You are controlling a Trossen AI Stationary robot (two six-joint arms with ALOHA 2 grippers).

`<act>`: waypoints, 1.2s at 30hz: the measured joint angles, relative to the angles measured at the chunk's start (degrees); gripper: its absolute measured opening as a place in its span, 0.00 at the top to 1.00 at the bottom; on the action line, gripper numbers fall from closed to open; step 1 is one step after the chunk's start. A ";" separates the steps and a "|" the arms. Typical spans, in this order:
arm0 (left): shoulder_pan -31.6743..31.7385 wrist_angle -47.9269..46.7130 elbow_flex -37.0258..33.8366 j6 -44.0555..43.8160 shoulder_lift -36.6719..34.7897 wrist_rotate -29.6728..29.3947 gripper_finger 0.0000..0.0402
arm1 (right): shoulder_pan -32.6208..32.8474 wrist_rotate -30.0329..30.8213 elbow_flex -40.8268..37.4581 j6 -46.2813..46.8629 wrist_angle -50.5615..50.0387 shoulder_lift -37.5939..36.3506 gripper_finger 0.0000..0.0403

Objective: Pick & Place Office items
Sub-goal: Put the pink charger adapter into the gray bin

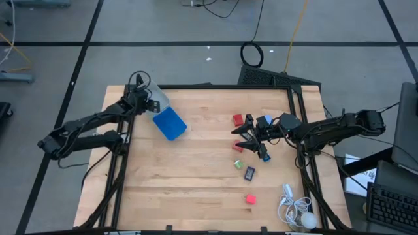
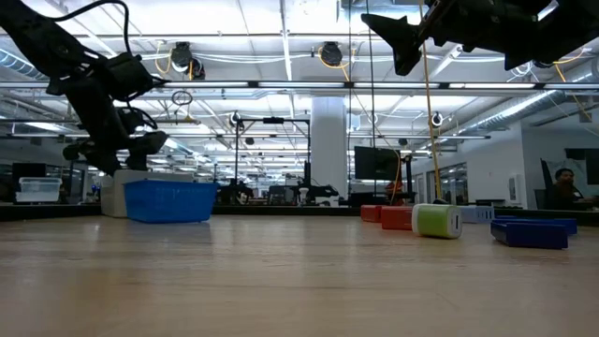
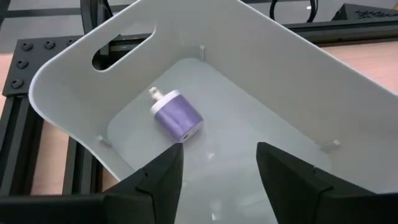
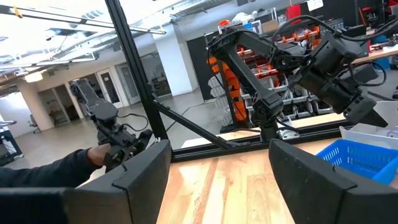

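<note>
**Left fingers over the clear box, right fingers raised above the scattered pieces**

Your left gripper hangs over the clear plastic box at the far left corner of the bench. In the left wrist view its fingers stand apart with nothing between them, and below them a pale purple piece lies on the floor of the box. Just beside the box sits the blue tray.

Move across to the right half of the bench and you find the remaining office items lying loose: a red block at the far side, a green piece and a dark rectangular piece with a pale centre nearer the middle, and another red block towards the near edge. A white corded gadget lies at the near right corner.

Your right gripper is above this cluster, lifted clear of the bench in the low view. Its fingers are spread wide and hold nothing.
</note>
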 joint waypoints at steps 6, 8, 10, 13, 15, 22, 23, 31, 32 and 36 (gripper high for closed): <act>-0.04 1.31 0.00 3.20 -4.14 11.35 0.49 | 0.00 -3.47 0.02 -0.16 0.09 0.00 0.35; -0.12 3.03 0.00 3.32 -6.64 18.26 0.48 | 0.02 -7.14 0.02 -0.45 0.89 0.00 0.35; -0.35 5.25 0.00 1.03 -9.27 24.30 0.46 | 0.02 -10.76 0.03 -0.47 2.16 0.00 0.35; -1.65 8.57 0.00 0.73 -14.20 30.11 0.44 | 0.45 -14.50 0.06 -1.45 2.80 0.00 0.35; -4.01 10.56 0.00 1.64 -17.61 31.47 0.43 | 1.27 -14.99 0.06 -2.74 2.67 0.00 0.35; -18.44 15.59 0.00 7.04 -28.36 31.45 0.44 | 6.00 -15.04 0.06 -9.46 -0.48 0.02 0.35; -21.09 15.61 0.00 8.06 -29.34 30.89 0.45 | 6.60 -15.02 0.06 -10.23 -1.01 0.02 0.35; -43.55 18.16 -0.24 15.97 -30.56 20.16 0.51 | 9.13 -14.23 0.06 -14.81 -6.05 0.02 0.35; -45.85 18.31 -0.28 16.98 -30.40 19.17 0.52 | 9.71 -12.61 0.04 -14.16 -7.04 0.02 0.35; -52.06 19.26 -0.31 21.24 -30.14 15.11 0.54 | 14.80 4.37 0.49 -14.49 -10.12 0.02 0.35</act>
